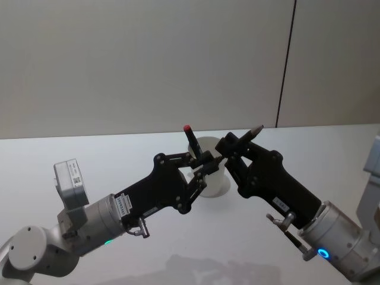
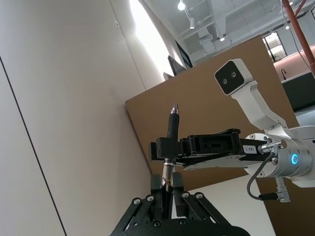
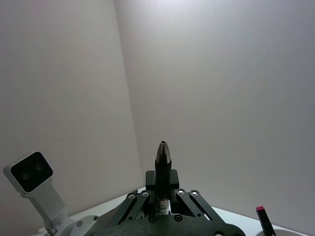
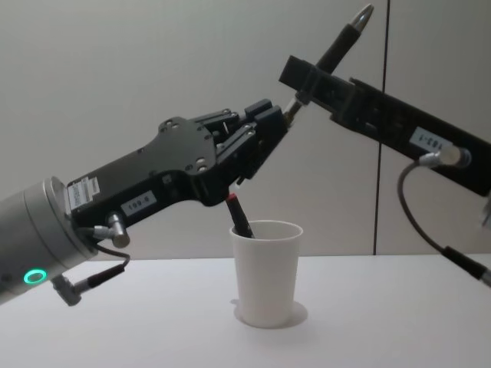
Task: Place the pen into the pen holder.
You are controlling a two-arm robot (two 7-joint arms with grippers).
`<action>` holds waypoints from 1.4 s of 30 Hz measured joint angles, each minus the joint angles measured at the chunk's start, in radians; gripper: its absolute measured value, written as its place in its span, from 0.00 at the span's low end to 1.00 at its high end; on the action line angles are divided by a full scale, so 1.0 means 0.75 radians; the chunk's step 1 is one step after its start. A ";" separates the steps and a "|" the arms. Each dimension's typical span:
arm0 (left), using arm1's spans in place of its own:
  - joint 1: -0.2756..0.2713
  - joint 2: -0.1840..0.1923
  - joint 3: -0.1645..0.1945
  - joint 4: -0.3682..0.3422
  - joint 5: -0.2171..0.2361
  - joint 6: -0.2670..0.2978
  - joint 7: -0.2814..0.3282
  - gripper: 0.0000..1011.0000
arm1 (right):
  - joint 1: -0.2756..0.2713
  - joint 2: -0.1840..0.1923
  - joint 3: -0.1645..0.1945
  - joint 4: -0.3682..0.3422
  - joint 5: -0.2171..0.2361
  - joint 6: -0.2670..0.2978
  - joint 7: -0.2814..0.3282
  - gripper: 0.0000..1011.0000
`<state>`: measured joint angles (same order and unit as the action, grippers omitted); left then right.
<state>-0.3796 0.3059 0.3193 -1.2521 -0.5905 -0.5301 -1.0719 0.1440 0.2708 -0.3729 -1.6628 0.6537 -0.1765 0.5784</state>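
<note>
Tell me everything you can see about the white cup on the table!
The pen holder is a plain white cup that looks like paper, wider at its rolled rim than at the base. It stands upright on the white table. A dark pen with a red end leans inside it, poking above the rim. The left gripper and right gripper hang above it, holding another dark pen between them; neither touches the cup.
</note>
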 joint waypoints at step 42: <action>0.000 0.000 0.000 0.000 0.000 0.000 0.000 0.99 | -0.005 0.023 0.011 -0.015 -0.052 -0.039 -0.094 0.13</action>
<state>-0.3796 0.3059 0.3194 -1.2521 -0.5906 -0.5302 -1.0721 0.1400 0.2882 -0.3646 -1.6743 0.6146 -0.2059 0.5082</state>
